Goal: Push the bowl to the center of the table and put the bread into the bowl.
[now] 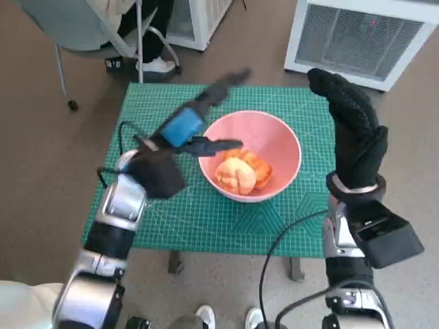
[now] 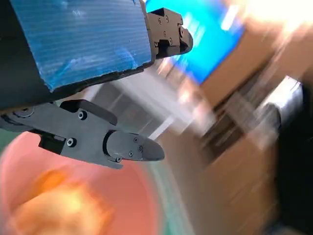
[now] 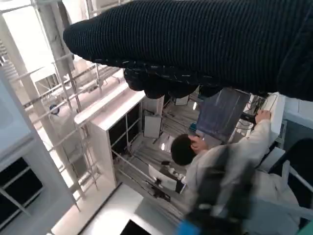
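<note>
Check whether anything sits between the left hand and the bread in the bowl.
Nothing visible does. The bread lies in the pink bowl, uncovered, and the left hand is above the bowl's rim, holding nothing, with only open space between them.

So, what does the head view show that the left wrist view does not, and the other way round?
Only the head view shows most of the green cutting mat, the whole round pink bowl and the right robot hand in its black knitted glove, raised beside the bowl. Only the left wrist view shows a blurred bright blue screen. Both show the blue-taped left robot hand above the bowl, holding nothing, and the orange-yellow bread inside.
</note>
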`<state>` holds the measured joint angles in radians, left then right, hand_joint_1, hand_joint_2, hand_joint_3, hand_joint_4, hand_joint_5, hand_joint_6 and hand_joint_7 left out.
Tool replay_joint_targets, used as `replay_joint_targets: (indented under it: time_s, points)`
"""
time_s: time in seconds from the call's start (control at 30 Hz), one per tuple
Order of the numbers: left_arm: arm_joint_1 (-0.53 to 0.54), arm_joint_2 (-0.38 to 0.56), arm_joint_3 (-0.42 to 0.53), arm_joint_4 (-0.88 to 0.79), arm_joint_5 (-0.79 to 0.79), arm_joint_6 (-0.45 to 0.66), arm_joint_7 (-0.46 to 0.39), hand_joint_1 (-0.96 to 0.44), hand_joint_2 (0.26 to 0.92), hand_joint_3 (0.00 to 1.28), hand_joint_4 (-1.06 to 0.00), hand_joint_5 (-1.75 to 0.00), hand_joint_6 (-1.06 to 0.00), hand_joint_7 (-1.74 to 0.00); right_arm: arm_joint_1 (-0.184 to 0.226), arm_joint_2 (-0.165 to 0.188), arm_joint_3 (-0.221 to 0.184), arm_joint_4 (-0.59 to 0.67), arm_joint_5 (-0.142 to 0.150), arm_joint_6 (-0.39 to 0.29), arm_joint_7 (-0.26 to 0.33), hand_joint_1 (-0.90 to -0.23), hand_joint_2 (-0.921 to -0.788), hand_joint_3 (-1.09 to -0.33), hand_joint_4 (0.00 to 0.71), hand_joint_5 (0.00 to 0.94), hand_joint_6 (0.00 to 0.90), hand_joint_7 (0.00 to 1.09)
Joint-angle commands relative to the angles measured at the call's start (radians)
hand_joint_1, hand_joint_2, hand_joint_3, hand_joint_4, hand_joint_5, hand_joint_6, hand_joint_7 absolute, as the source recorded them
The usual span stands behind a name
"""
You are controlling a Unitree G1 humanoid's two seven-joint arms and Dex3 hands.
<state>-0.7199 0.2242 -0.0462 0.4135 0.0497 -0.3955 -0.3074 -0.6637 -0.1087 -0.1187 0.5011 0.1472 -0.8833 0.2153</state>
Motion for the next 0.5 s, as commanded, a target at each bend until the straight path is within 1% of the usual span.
replay_joint_targets:
  time_s: [0.03,0.13,0.23,0.5]
  points:
    - [0.049,-0.053,0.041,-0.069,-0.060,-0.063,0.053,-0.36,0.921,0.32,-0.18,-0.04,-0.12,-0.24,-0.018,0.008,-0.002,-0.012,-0.023,0.034,-0.034,-0.530,-0.921,-0.753,0.366,0.019,-0.001,0.75]
    - [0.069,-0.066,0.056,-0.103,-0.073,-0.096,0.078,-0.37,0.921,0.36,-0.20,-0.04,-0.13,-0.25,-0.030,0.012,0.005,-0.029,-0.029,0.055,-0.046,-0.533,-0.921,-0.753,0.368,0.020,-0.001,0.75]
    - [0.077,-0.066,0.066,-0.113,-0.082,-0.114,0.081,-0.38,0.921,0.41,-0.22,-0.04,-0.14,-0.27,-0.039,0.016,0.009,-0.040,-0.036,0.073,-0.055,-0.537,-0.921,-0.755,0.369,0.020,0.000,0.75]
    - [0.104,-0.075,0.084,-0.157,-0.115,-0.115,0.082,-0.44,0.921,0.46,-0.22,-0.03,-0.14,-0.30,-0.059,0.019,0.023,-0.069,-0.063,0.107,-0.075,-0.537,-0.921,-0.760,0.368,0.018,-0.001,0.76]
